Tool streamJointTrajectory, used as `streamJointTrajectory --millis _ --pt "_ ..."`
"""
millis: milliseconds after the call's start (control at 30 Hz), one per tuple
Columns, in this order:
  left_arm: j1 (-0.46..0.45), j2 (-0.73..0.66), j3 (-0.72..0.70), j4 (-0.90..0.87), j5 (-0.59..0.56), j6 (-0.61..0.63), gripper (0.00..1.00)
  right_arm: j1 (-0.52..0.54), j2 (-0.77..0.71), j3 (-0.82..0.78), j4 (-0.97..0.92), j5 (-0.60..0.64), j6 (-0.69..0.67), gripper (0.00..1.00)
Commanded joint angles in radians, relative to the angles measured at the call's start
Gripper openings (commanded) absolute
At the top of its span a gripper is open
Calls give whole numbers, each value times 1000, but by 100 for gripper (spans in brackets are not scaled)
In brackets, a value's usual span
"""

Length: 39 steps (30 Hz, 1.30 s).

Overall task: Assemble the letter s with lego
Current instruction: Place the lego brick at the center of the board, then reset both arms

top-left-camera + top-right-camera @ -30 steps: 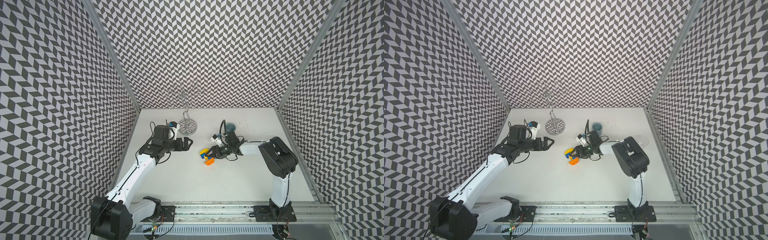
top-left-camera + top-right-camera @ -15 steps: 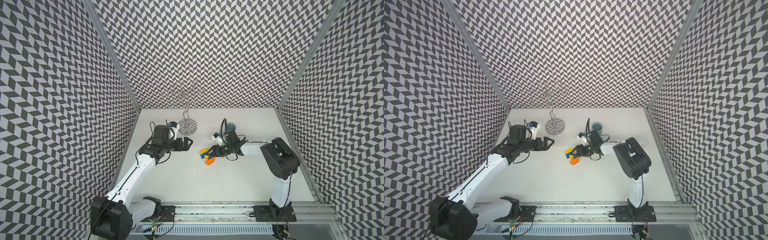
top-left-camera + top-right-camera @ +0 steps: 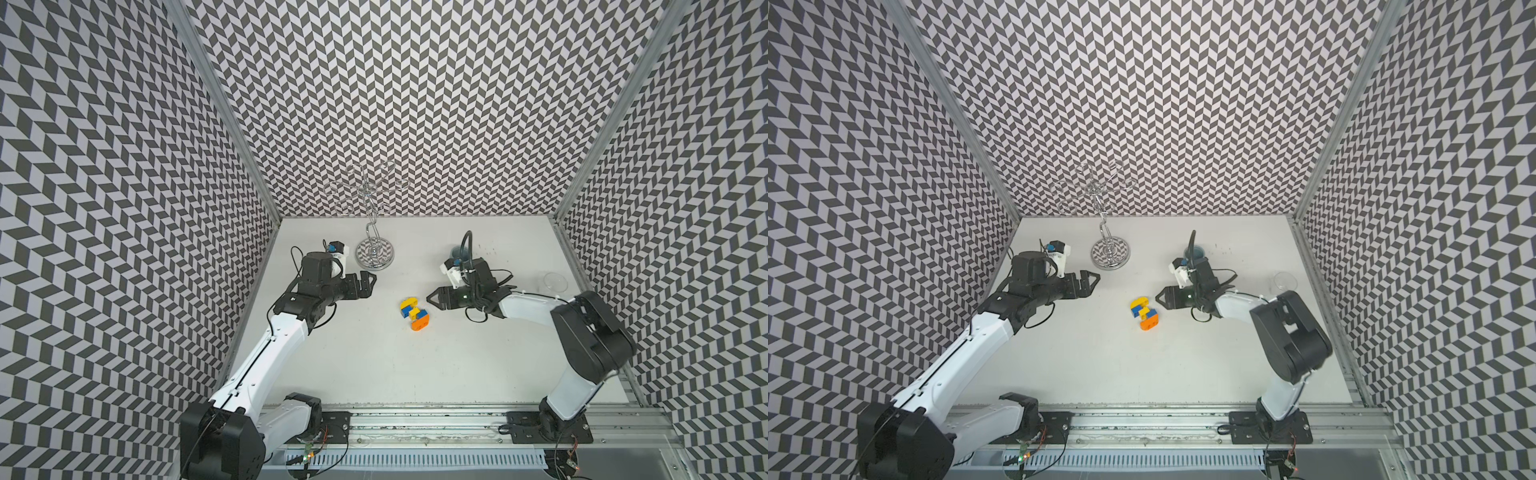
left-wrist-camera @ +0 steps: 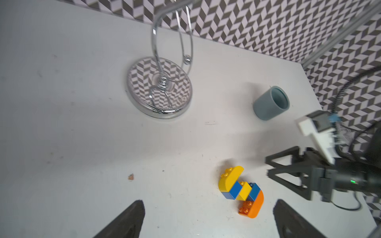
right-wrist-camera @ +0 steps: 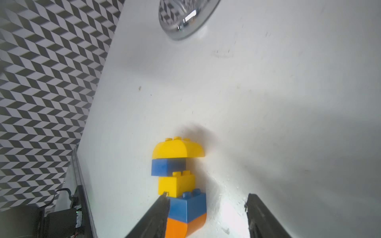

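Right wrist view: your right jaws stand apart, clamped on nothing; one finger sits at the edge of the letter s, the other finger is clear of it over bare desk.
Left jaws: spread wide and empty, toward the desk's left edge, well apart from the bricks.
Position: the letter s lies flat near the desk's middle, just beside your right jaws.
Build: yellow cap, blue, yellow, blue, then the orange end nearest you, joined in a zigzag.
Handling: expect it to be light, rigid and smooth-sided, so it will likely slide before it lifts. The offset joints hold by stud friction alone, and levering either end could pop them.
Where to hold: close across the flat sides of the middle bricks, not the rounded ends.
Hard to see: the orange end is cut off and partly behind the finger, so you cannot tell whether that finger touches the brick. How firmly the studs are seated does not show.
Nearby: grey cup and chrome stand toward the desk's far edge, well apart.
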Motion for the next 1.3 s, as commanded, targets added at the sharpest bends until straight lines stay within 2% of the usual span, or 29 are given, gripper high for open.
streamJointTrajectory --millis 0,133,200,300,367,467,567,700,800,967,1033,1133,1200,1233,1267 --pt "46 -33 -70 189 -98 10 100 -37 -154 -46 149 145 -109 62" --pt "58 -48 -185 389 -180 17 100 -75 -312 -141 191 209 -284 62" --pt "71 -73 -292 558 -217 11 100 -95 -393 -231 269 306 -366 62" --pt "104 -102 -437 804 -215 18 99 -191 -433 -327 374 363 -414 63" --pt "118 -96 -486 902 -214 74 100 -267 -406 -362 442 373 -409 63" --pt "152 -59 -489 930 -227 147 100 -344 -364 -431 606 369 -381 63" --pt "177 -31 -512 1012 -218 217 100 -371 -319 -470 718 370 -393 63" --pt "227 39 -564 1192 -163 202 100 -387 -249 -545 936 370 -404 63" --pt "261 127 -574 1311 -120 195 99 -416 -215 -563 1012 329 -392 63" --pt "291 307 -535 1409 -11 273 99 -424 -109 -667 1280 290 -386 64" --pt "311 356 -556 1501 28 255 99 -424 -90 -669 1313 282 -388 64" --pt "297 428 -597 1653 111 302 97 -428 -101 -647 1253 280 -386 65" --pt "270 432 -604 1622 121 356 96 -430 -108 -639 1219 286 -382 66" --pt "249 470 -629 1730 106 368 96 -430 -110 -638 1208 295 -376 67" --pt "248 492 -632 1766 95 359 97 -431 -107 -638 1201 306 -370 71"
